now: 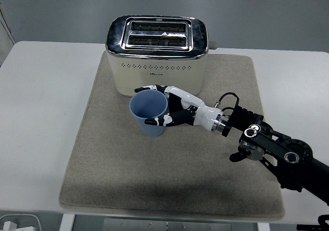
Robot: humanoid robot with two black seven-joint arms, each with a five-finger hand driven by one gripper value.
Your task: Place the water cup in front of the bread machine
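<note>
As it reaches in from the lower right, the right hand (177,109) grasps the blue water cup (149,114), thumb on its near wall, fingers (154,88) curved round the far rim. The cup stands on the grey mat (113,159), just before the cream bread machine (158,53).

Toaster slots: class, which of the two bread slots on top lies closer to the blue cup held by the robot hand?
The front slot, the one toward the toaster's printed face. The blue cup in the right hand is below it.
</note>
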